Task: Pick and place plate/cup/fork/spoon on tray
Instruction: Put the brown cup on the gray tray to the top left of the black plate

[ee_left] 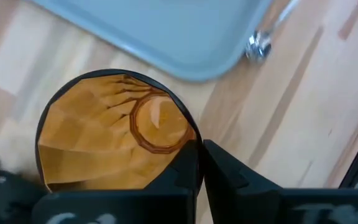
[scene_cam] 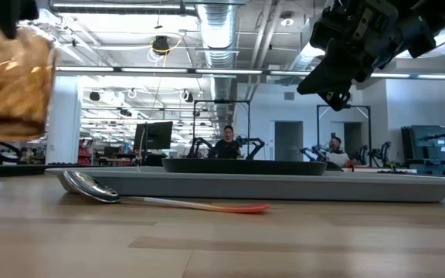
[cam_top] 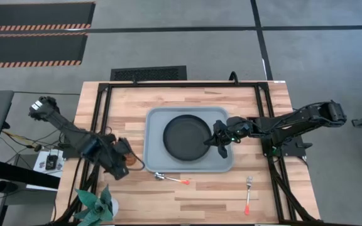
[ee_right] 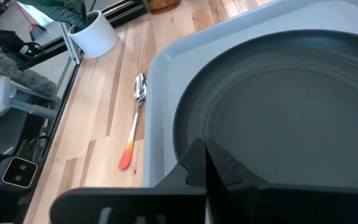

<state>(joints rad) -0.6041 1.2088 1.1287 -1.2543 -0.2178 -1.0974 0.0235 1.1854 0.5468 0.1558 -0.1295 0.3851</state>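
Overhead, the tray (cam_top: 153, 119) sits in the middle of the wooden desk (cam_top: 193, 194), and the plate (cam_top: 186, 137) lies inside it, filling the tray's middle and left part. The right end effector (cam_top: 221, 143) hangs over the plate's right edge; in the right wrist view its two dark fingers (ee_right: 199, 163) are pressed together with nothing between them, just above the plate (ee_right: 291, 106). In the low view this end effector (scene_cam: 332, 93) is clear of the tray (scene_cam: 284, 185), raised above the plate's rim.

The left end effector (cam_top: 123, 160) is off the tray's left side, near the desk's left edge. It is clenched on the cup (cam_top: 131, 161): the left wrist view looks straight down into the amber cup (ee_left: 104, 137), with a dark finger (ee_left: 188, 171) against its rim and the tray's rounded corner (ee_left: 185, 56) close by. In the low view the cup (scene_cam: 10, 81) is lifted off the desk.

The spoon (cam_top: 170, 178) lies on the desk just in front of the tray's near edge, bowl toward the left, handle toward the right, apart from the tray. The fork (cam_top: 248, 194) lies farther right on the desk, well apart from the tray, tines pointing toward the tray side and handle toward the desk's front edge. A potted plant (cam_top: 96, 204) stands at the desk's front left corner.
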